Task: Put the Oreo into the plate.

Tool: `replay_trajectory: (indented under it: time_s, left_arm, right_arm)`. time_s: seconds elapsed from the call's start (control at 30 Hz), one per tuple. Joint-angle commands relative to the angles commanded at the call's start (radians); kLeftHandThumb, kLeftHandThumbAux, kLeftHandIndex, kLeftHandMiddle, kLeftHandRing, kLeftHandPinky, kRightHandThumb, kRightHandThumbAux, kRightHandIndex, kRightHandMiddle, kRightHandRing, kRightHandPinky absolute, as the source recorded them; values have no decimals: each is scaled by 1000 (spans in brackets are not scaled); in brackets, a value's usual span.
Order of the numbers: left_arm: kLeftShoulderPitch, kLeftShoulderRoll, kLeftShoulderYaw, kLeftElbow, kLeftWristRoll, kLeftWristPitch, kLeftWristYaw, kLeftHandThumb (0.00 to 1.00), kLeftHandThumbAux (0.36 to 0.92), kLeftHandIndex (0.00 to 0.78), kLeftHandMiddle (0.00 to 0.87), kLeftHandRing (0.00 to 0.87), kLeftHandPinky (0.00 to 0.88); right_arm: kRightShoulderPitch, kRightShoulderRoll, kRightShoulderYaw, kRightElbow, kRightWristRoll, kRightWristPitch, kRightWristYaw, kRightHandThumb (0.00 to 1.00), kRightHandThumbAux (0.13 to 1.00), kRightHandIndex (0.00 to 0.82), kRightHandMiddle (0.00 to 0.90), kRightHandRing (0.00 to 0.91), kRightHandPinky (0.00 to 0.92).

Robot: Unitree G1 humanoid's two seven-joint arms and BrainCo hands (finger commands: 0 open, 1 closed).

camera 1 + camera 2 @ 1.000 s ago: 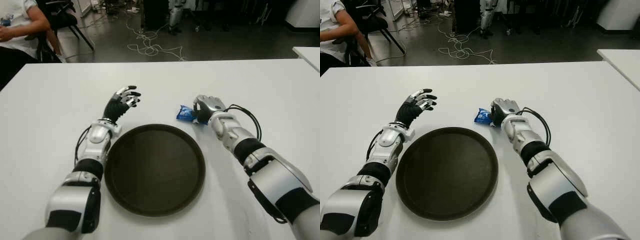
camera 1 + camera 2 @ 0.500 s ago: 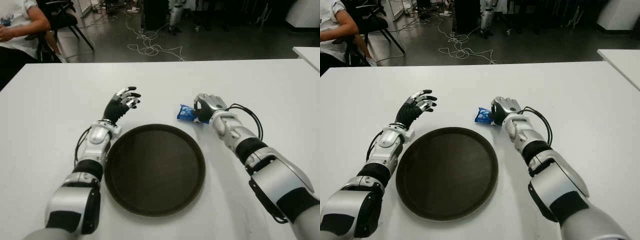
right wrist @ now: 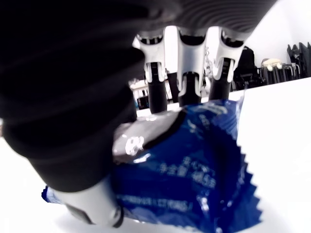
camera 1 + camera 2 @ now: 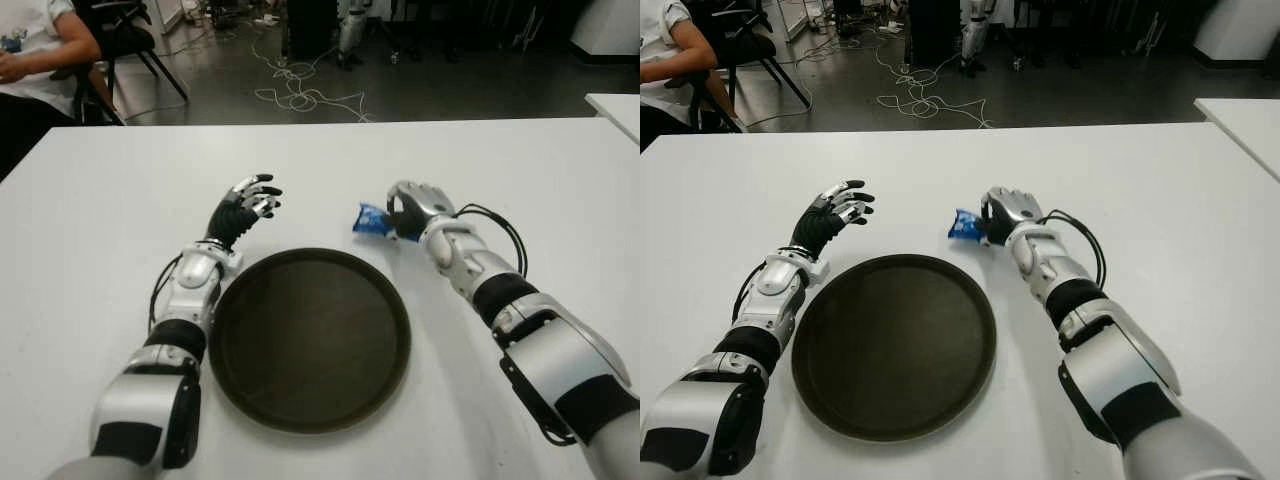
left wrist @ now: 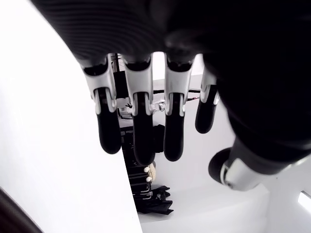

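Note:
A small blue Oreo packet is held in my right hand, a little beyond the far right rim of the round dark plate. The right wrist view shows the blue wrapper pinched between my thumb and curled fingers. The packet looks lifted slightly off the white table. My left hand hovers with fingers spread beyond the plate's far left rim, holding nothing, as the left wrist view confirms with its relaxed fingers.
A seated person is at the far left beyond the table. Cables lie on the dark floor behind. Another white table's corner shows at the right edge.
My right hand has raised the Oreo packet slightly and shifted it a little away from me. The left hand has stayed in place.

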Motion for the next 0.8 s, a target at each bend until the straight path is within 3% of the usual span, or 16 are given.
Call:
replay_trajectory:
  time_s: [0.33, 0.5, 0.8]
  left_arm:
    - [0, 0, 4, 1, -6, 0, -2, 77, 644, 200, 318, 314, 337]
    - [-3, 1, 4, 6, -5, -1, 0, 73, 644, 204, 324, 320, 337]
    - [-8, 7, -2, 14, 7, 0, 10, 83, 641, 204, 319, 319, 340]
  right_arm:
    - [30, -27, -30, -113, 17, -14, -17, 156, 875, 630, 768, 780, 778]
    - [88, -62, -41, -313, 2, 29, 13, 140, 880, 653, 780, 788, 778]
    - [175, -91, -65, -541, -5, 81, 49, 122, 881, 670, 794, 800, 786]
